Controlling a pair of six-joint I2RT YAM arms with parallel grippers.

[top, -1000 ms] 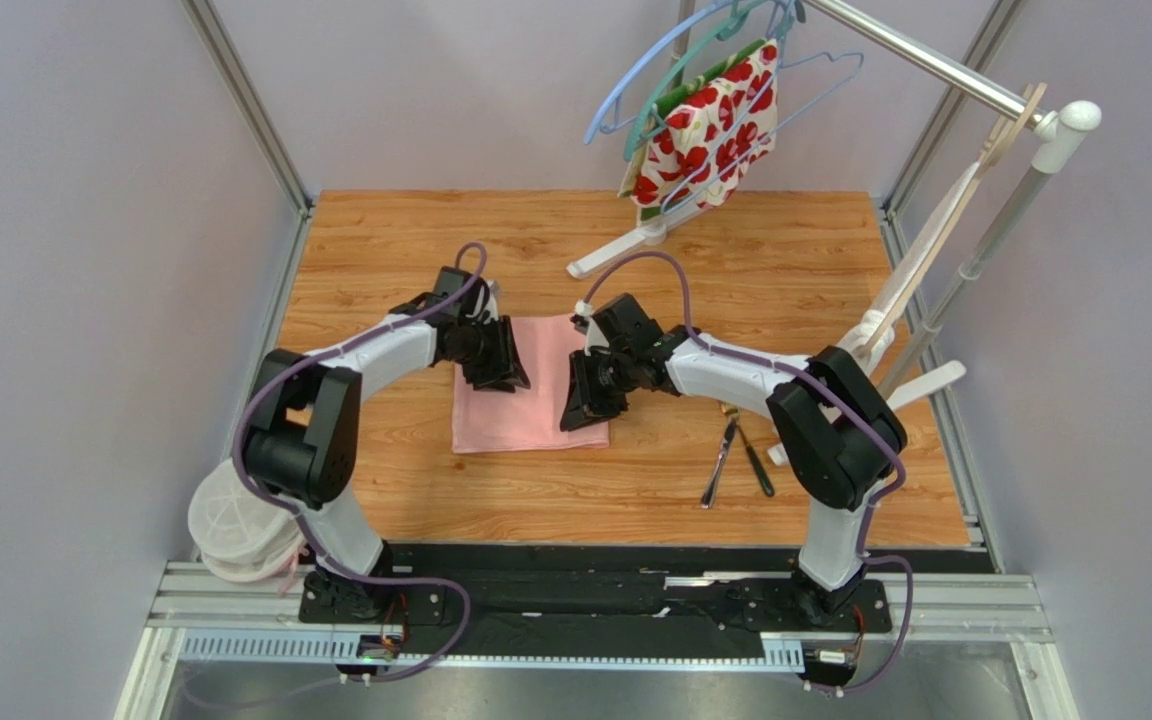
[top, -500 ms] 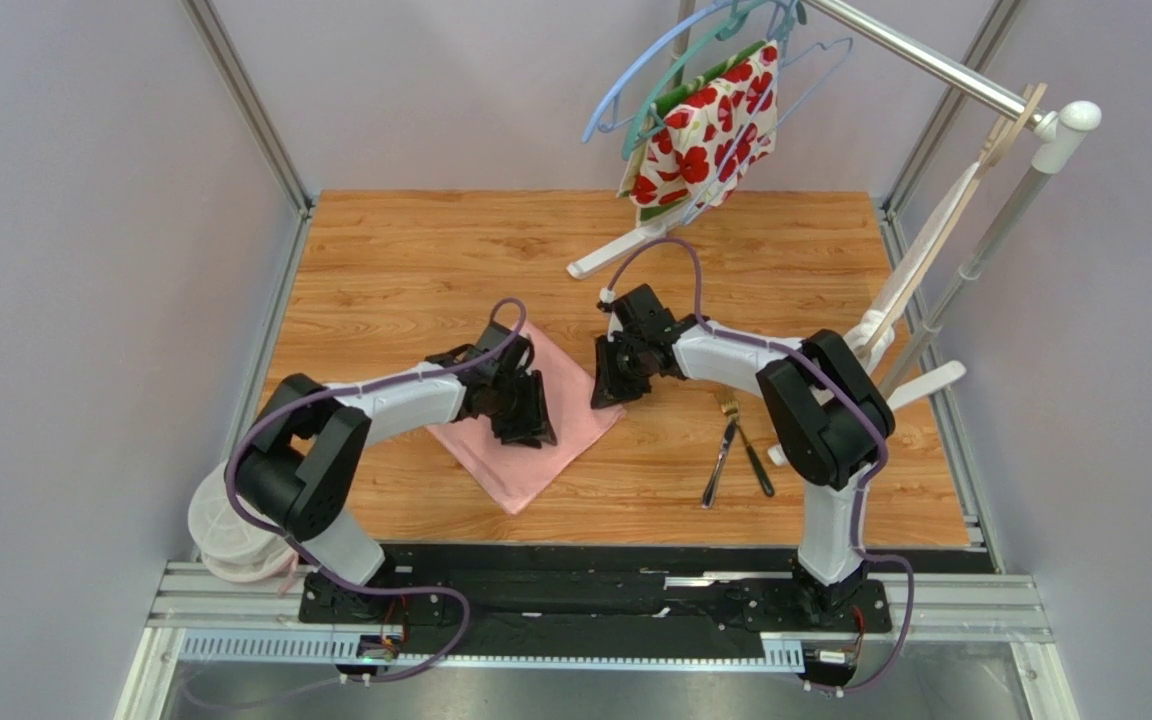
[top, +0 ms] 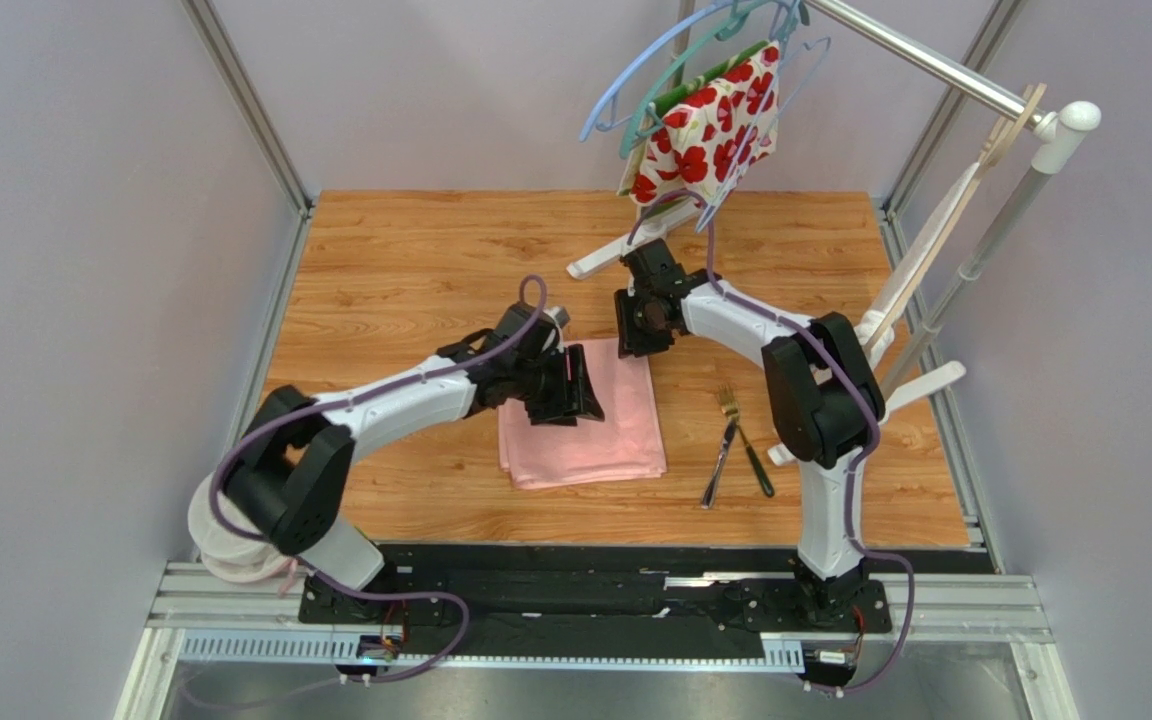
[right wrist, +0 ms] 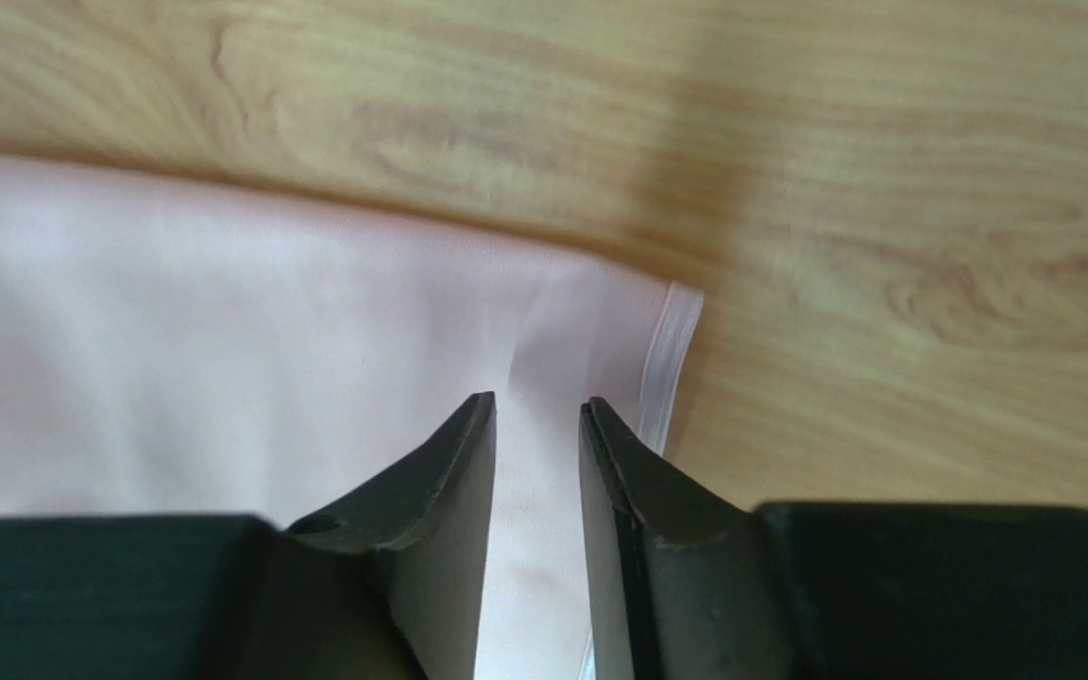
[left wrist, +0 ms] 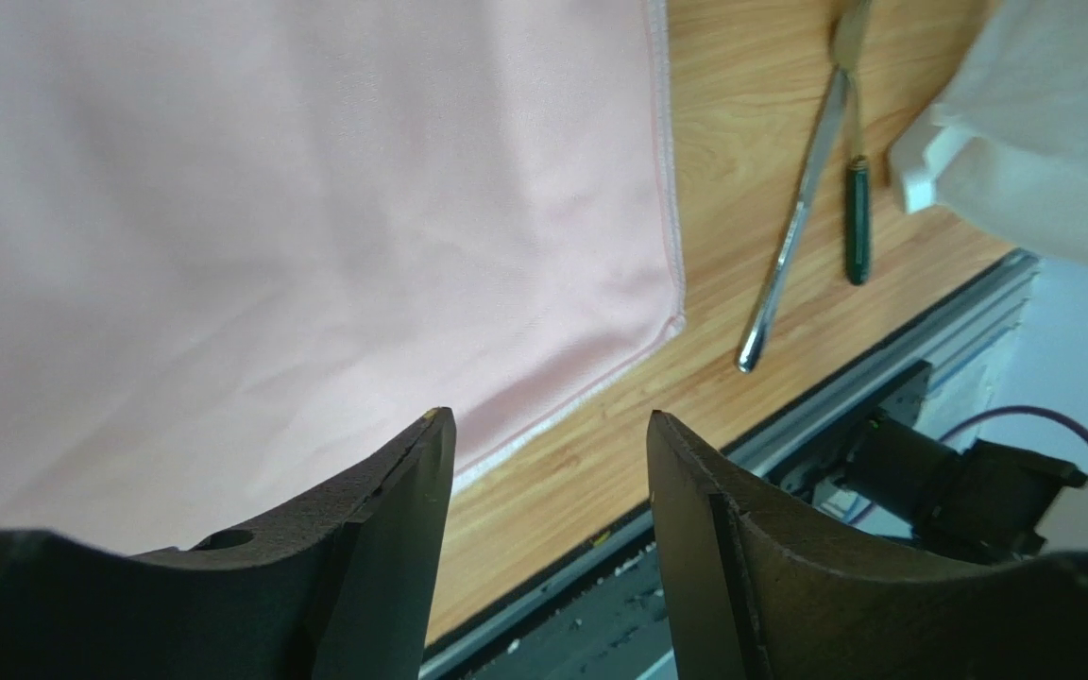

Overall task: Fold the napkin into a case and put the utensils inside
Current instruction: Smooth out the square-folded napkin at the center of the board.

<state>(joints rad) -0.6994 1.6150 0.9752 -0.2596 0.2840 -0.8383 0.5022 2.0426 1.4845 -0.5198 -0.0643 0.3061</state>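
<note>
The light-pink napkin (top: 585,435) lies flat on the wooden table as a folded, roughly square cloth. My left gripper (top: 579,393) hovers over its far left part, jaws open and empty; in the left wrist view (left wrist: 547,422) the napkin (left wrist: 294,213) fills the area under it. My right gripper (top: 638,327) is at the napkin's far right corner, jaws a narrow gap apart over the cloth (right wrist: 294,326), holding nothing. The utensils lie right of the napkin: a silver knife (top: 719,447) and a gold fork with a dark green handle. They also show in the left wrist view (left wrist: 795,234).
A clothes rack (top: 973,195) stands at the right with hangers and a red-and-white floral cloth (top: 710,128) above the table's far edge. The white shell of my right arm shows beyond the utensils in the left wrist view. White round containers (top: 237,525) sit at the front left corner.
The napkin has slid right and toward the front, turning on the way. My left gripper followed it to the right. My right gripper moved back and right to the far right corner.
</note>
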